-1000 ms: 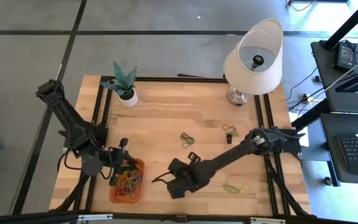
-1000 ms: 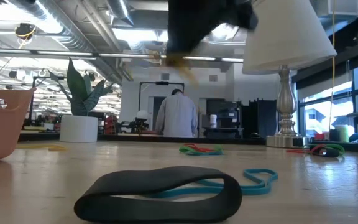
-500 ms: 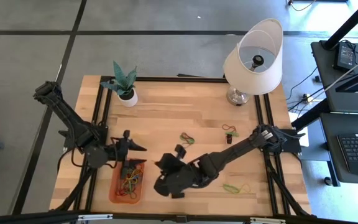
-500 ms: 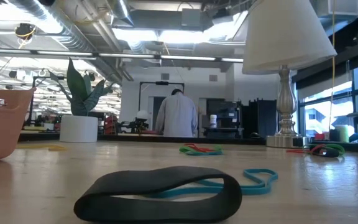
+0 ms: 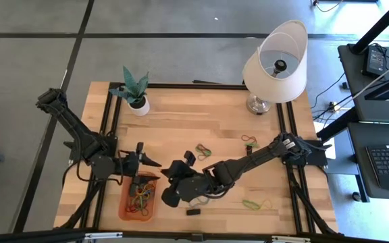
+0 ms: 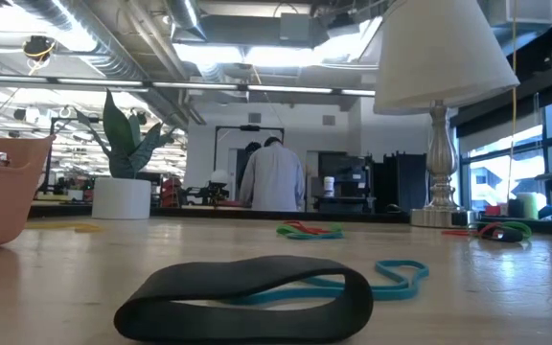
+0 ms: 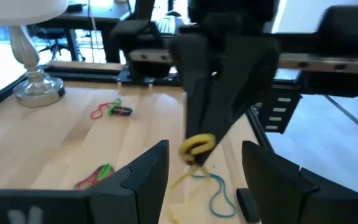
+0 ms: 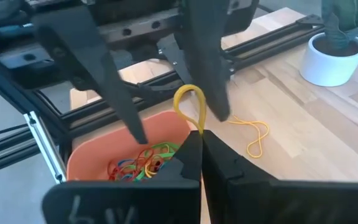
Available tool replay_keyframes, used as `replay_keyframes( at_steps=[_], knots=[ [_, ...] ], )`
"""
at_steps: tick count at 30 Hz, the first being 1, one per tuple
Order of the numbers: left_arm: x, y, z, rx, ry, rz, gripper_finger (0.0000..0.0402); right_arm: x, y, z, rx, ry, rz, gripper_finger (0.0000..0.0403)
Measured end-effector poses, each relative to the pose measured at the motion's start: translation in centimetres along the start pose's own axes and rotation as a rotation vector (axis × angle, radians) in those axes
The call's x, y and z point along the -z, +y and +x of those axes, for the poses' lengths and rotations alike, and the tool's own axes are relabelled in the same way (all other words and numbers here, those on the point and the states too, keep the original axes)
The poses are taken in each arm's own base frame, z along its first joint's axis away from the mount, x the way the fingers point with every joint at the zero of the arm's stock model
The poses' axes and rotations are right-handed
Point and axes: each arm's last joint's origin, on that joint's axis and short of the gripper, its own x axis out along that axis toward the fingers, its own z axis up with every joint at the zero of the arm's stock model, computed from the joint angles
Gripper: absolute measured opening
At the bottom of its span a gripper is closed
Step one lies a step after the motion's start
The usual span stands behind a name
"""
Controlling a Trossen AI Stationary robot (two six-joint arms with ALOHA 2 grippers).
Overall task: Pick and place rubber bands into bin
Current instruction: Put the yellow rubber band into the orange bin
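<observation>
Overhead, a wooden table (image 5: 215, 125) is seen on a grey floor, the bin (image 5: 124, 208) lying lengthwise toward the table's near edge, where the left gripper (image 5: 142, 162) is spread wide and empty while the right gripper (image 8: 201, 140) is pinched on what seems a yellow rubber band (image 8: 191, 102) above it.

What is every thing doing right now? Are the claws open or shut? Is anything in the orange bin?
Right claw: shut, pinching a yellow band near the bin.
Left claw: open, empty.
Bin: upright on the table, holding a pile of coloured bands.
Black band: lying loose on the table.
Lamp: standing upright.
Plant: standing upright.
</observation>
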Motion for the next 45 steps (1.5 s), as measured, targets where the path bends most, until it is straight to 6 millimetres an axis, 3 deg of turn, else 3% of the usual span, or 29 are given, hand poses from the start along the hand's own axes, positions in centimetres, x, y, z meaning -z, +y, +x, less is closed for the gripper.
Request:
replay_keyframes(
  at_steps=[6, 16, 25, 37, 45],
  knots=[
    [-0.1, 0.0, 0.0, 0.005, -0.01, 0.045, 0.0158, 0.0, 0.0, 0.0, 0.0, 0.0, -0.004, 0.0001],
    [-0.1, 0.0, 0.0, 0.006, -0.011, 0.083, 0.0012, -0.2, -0.2, 0.2, 0.006, 0.0, 0.0, 0.0001],
    [-0.1, -0.1, 0.0, 0.028, -0.004, 0.094, 0.0004, -0.1, -0.2, 0.2, 0.005, 0.001, 0.007, 0.0016],
    [-0.1, -0.1, -0.1, 0.032, 0.0, 0.063, 0.0004, -0.1, -0.3, 0.1, -0.008, 0.025, -0.013, 0.014],
    [-1.4, 0.0, -0.6, 0.004, 0.026, 0.027, 0.0003, 1.1, -0.1, -2.4, 0.036, 0.129, -0.128, 0.0182]
  ],
)
